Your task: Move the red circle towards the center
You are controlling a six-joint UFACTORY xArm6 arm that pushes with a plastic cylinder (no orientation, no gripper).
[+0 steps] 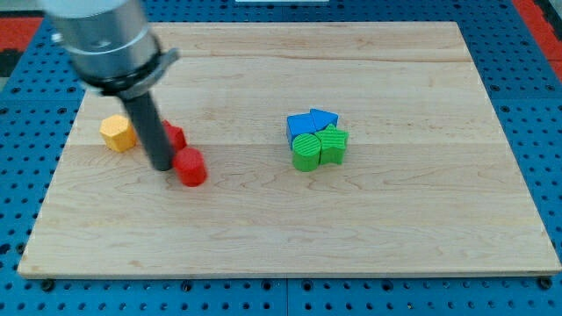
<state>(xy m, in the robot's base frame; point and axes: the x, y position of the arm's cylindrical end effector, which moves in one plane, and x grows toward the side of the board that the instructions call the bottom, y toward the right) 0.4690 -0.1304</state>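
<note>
Wood surface [263,237], no pincer on rig, my tip [163,166] sits by two red blocks, red circle [190,167] vs red block [174,136]: you risk shoving the wrong one.

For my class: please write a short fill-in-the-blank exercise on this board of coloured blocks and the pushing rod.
1. My tip rests just to the view's ____ of the red circle.
2. The block nearest the board's left edge, by the view, is ____.
3. The two green blocks touch two ____ blocks.

Missing words: left; yellow; blue
</note>
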